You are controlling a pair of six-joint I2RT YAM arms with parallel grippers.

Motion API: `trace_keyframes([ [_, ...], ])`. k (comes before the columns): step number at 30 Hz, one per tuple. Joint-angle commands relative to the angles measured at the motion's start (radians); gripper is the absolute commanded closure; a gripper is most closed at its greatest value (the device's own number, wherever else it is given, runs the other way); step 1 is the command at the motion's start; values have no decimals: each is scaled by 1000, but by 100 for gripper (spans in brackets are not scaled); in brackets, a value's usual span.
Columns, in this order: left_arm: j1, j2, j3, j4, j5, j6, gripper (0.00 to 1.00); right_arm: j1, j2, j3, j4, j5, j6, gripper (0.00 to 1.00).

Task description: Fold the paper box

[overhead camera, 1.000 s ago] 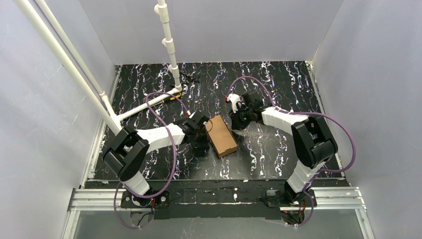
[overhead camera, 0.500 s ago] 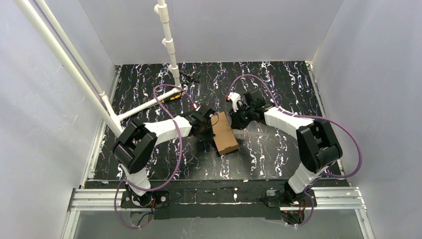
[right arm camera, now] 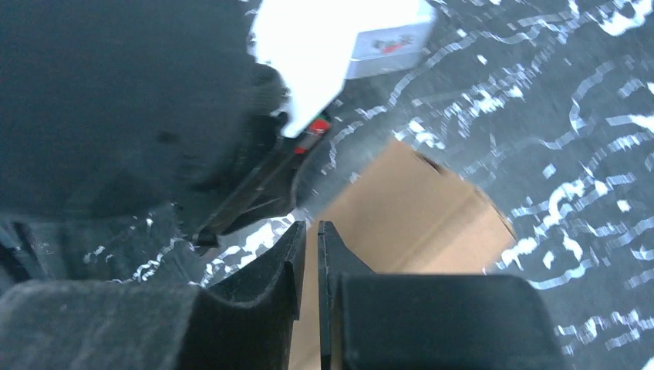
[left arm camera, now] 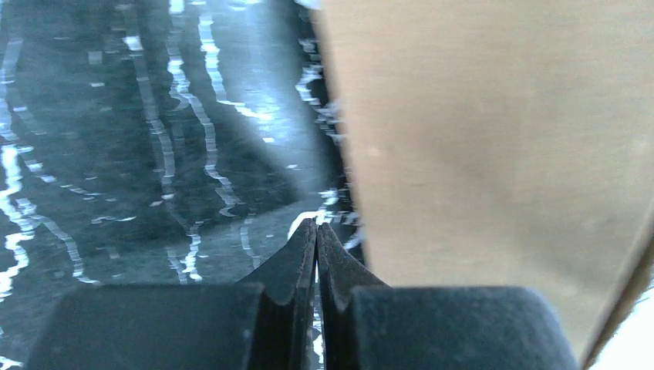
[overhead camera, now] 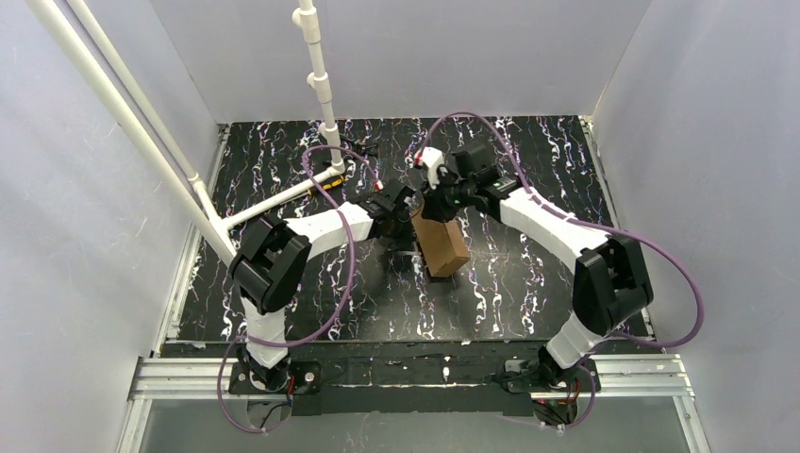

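Left wrist view: the left claw [left arm camera: 316,228] is fully closed, its fingers meeting at the tips with nothing between them. Just to the right of those tips, close enough that contact cannot be ruled in or out, stands a plain brown face of the paper box [left arm camera: 493,139]. To the left of the claw and beyond it lies the dark marbled tabletop [left arm camera: 154,116].

Right wrist view: the right claw [right arm camera: 311,228] is nearly closed, with only a narrow slit left between the fingers. Cardboard shows directly beyond the tips and through the slit, and one box edge runs toward the gap. Whether that edge is pinched cannot be told. Left of this claw and beyond it is the dark bulk of the other arm.

Top external view: the box is mid-tabletop between the two claws. It already has a closed rectangular form, with no flap visibly standing out. The left claw is against its left side and the right claw is at its far end. A white pipe frame [overhead camera: 321,85] stands well beyond both, at the back.

Assessment: the folding appears to be at its late stage. The step in hand looks like tipping the box up off the tabletop as the right claw rises.

Next move calls for:
- The left claw held firm as a stop.
- Light, steady guidance from the right claw at the far end.
- Restraint, since thin cardboard will buckle or skid on this smooth surface.
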Motion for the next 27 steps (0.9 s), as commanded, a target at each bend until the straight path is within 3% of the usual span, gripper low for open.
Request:
trace_keyframes([
  [1, 74, -91, -102, -44, -19, 26, 100, 114, 89, 88, -71, -24, -14, 80],
  [6, 94, -239, -260, -33, -70, 53, 100, 171, 207, 218, -179, -52, -30, 82],
  [11, 94, -385, -391, 127, 72, 83, 97, 24, 92, 161, -180, -98, -82, 76],
  [13, 94, -407, -434, 237, 164, 72, 87, -72, 9, 57, -100, -155, -61, 62],
  [15, 95, -401, -460, 354, 239, 44, 78, -159, -79, -70, 6, -159, -30, 38],
  [17, 93, -363, -437, 387, 282, 16, 77, -251, -142, -196, 134, -159, 36, 17],
  [18, 94, -337, -426, 411, 310, 2, 76, -301, -157, -263, 197, -167, 88, 12],
  [21, 82, -255, -356, 487, 358, -59, 74, -415, -75, -281, 270, -227, 240, 10],
  [23, 68, -193, -290, 502, 357, -80, 65, -418, -12, -290, 299, -242, 312, 10],
  [27, 55, -77, -220, 518, 360, -123, 68, -417, 47, -306, 346, -271, 371, 17],
])
